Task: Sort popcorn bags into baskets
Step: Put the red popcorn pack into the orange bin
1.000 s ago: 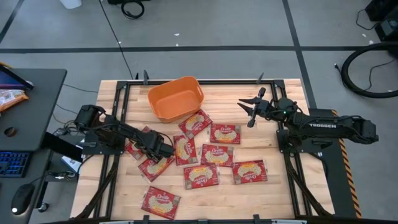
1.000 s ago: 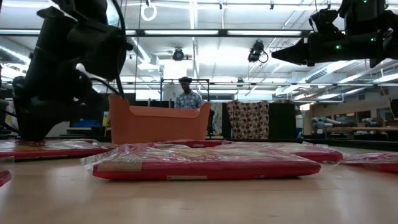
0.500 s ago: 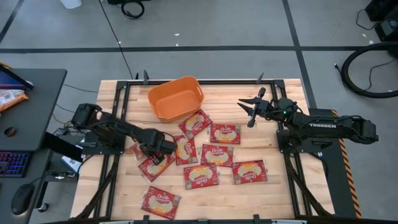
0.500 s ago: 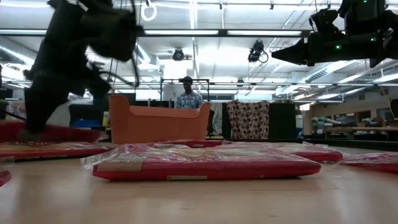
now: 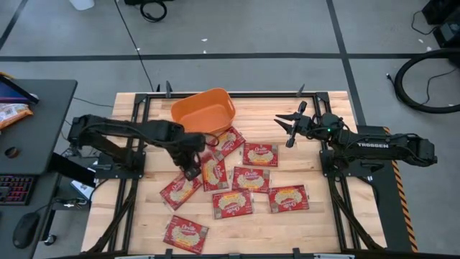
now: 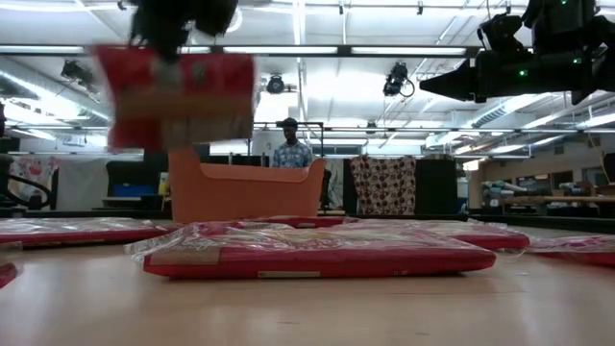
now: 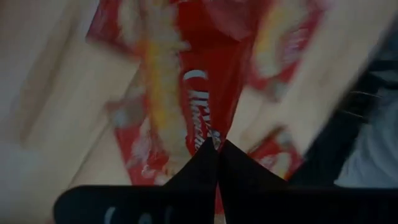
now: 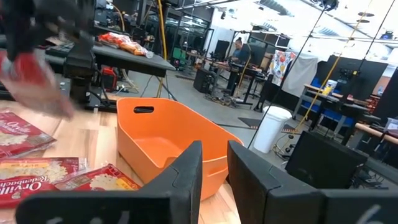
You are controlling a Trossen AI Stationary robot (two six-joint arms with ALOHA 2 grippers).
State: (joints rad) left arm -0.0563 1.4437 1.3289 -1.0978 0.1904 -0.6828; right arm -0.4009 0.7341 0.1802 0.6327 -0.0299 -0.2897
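Note:
My left gripper [image 5: 192, 171] is raised above the table's left middle, shut on a red popcorn bag [image 6: 178, 96] that hangs high in the low view, in front of the orange basket [image 6: 245, 192]. The wrist view shows the bag [image 7: 199, 93] beyond the shut fingers. The basket [image 5: 203, 113] stands at the far middle of the table. Several more popcorn bags lie flat on the table, among them one [image 5: 180, 191] near the left gripper and one [image 5: 259, 154] at the middle. My right gripper [image 5: 287, 126] hovers open and empty at the far right. My left gripper pinches the bag's upper edge [image 7: 208, 134] between its two fingers, which come from above and point down. The bag hangs below the fingers, lifted clear of the table and of the other bags.
Popcorn bags lie spread over the table's middle [image 5: 251, 179], near side [image 5: 231, 203] and near left [image 5: 185, 234]. A black desk [image 5: 36, 122] with a keyboard stands left of the table. A person [image 6: 288, 149] stands far behind the basket.
My left gripper has risen from the bags at the table's left and carried one popcorn bag up with it. The bag lay flat on the table and now hangs clear, high in front of the basket. The right arm has kept still.

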